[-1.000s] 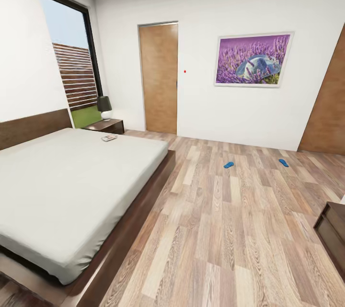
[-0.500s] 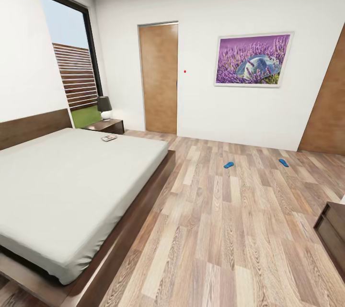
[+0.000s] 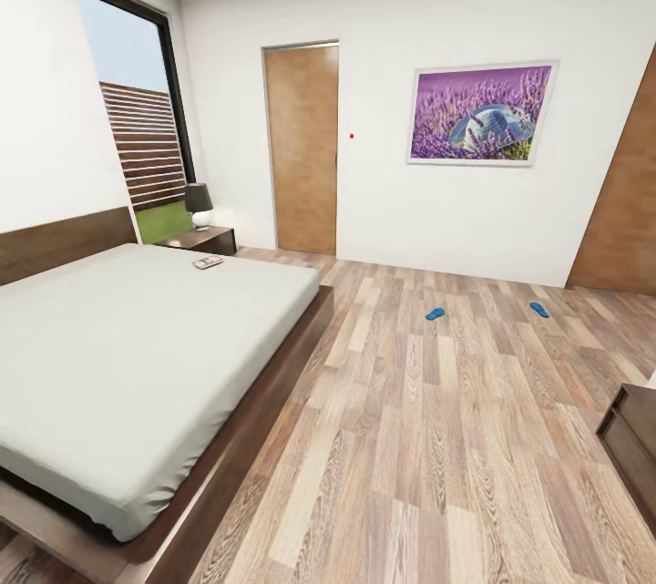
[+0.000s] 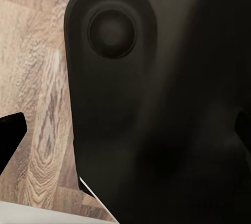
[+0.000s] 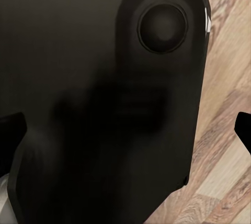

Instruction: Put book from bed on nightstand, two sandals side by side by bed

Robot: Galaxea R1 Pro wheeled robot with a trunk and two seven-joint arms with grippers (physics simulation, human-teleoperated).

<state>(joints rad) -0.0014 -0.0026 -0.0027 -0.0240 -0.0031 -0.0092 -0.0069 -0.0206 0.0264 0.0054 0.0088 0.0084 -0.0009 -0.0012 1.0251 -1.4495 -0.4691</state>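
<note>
The book lies on the bed at its far corner, about ten o'clock in the head view, near the nightstand bearing a black lamp; the two sandals rest well apart on the plank floor toward one o'clock; the left gripper and right gripper both stand spread wide, fingertips at opposite edges, holding nothing.

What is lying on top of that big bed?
A small book lies on the bed, near the corner by the nightstand. The mattress otherwise looks bare. The book's cover is too small to read.
</note>
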